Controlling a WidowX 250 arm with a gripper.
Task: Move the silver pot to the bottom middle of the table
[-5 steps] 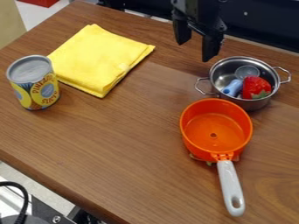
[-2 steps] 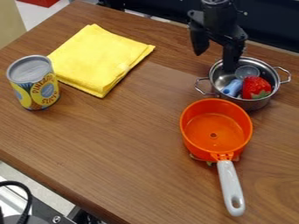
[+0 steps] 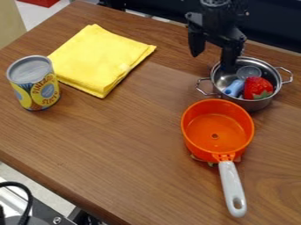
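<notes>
My black gripper (image 3: 212, 60) hangs at the upper right, its fingers spread apart on either side of the left wall of the silver pot (image 3: 254, 103). The right finger is over the pot's opening, partly in front of its back left rim; the left finger is outside, up and left of the rim. Nothing is seen between the fingers. The pot stands upright at the right of the wooden table (image 3: 129, 145), holding a red strawberry (image 3: 257, 87), a blue item (image 3: 234, 88) and a small clear cup (image 3: 248, 72).
An orange saucepan (image 3: 215, 132) stands just in front of the pot, its grey handle (image 3: 232, 186) towards the front edge. A folded yellow cloth (image 3: 97, 59) lies at the back left, beside a pineapple can (image 3: 34, 83).
Since the earliest frame, the gripper has moved right and slightly down, from beside the pot to over its left side. It stayed open. The pot and the other objects have not moved.
</notes>
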